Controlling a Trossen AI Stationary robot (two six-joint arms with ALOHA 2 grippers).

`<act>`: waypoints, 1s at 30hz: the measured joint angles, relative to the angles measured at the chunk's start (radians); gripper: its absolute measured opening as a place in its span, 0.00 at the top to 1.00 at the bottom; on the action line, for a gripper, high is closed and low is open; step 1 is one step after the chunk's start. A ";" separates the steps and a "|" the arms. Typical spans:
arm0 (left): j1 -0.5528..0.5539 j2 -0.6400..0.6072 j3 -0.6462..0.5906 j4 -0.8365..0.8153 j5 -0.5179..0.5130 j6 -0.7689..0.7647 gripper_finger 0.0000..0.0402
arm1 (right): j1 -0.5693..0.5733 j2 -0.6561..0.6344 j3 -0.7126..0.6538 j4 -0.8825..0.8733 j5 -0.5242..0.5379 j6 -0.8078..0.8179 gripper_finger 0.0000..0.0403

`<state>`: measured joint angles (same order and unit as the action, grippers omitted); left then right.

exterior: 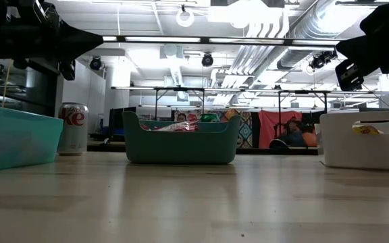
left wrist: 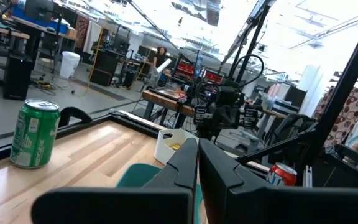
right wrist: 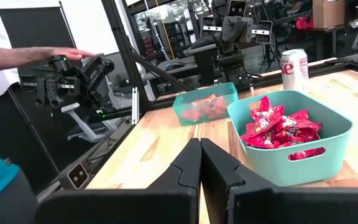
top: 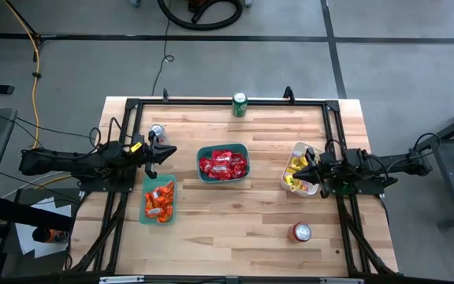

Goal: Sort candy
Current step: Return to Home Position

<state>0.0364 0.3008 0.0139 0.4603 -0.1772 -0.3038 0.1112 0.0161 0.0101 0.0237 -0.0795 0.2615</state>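
Red candy (top: 224, 164) fills a teal bin (top: 202, 151) at the table's middle. Orange candy (top: 159, 200) lies in a second teal bin (top: 146, 181) at the left, and yellow candy (top: 295, 175) in a white bin (top: 299, 147) at the right. My left gripper (top: 172, 149) hovers shut and level above the table, just beyond the orange bin's far end and pointing at the middle bin; nothing is between its fingers (left wrist: 197, 155). My right gripper (top: 298, 171) hangs shut above the white bin, also pointing at the middle bin, and holds nothing (right wrist: 200, 152).
A green can (top: 240, 104) stands at the far edge, a silver can (top: 157, 132) near my left gripper, and a red-topped can (top: 301, 231) at the near right. A black frame (top: 211, 100) rims the table. A person's hand (right wrist: 36, 56) shows beyond the table's edge.
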 joint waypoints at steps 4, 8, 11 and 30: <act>0.000 -0.001 0.000 -0.003 0.000 0.000 1.00 | 0.000 0.000 0.000 0.000 0.000 0.000 1.00; 0.000 -0.030 0.000 -0.017 0.000 0.000 1.00 | 0.000 0.000 0.000 0.000 0.000 0.000 1.00; 0.000 -0.080 0.000 -0.049 0.000 0.000 1.00 | 0.000 0.000 0.000 0.000 0.000 0.000 1.00; -0.004 -0.297 0.000 -0.124 -0.001 0.000 1.00 | 0.001 -0.016 0.000 0.000 0.001 0.000 1.00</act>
<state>0.0319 0.0036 0.0140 0.3358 -0.1780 -0.3035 0.1120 -0.0002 0.0097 0.0238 -0.0785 0.2615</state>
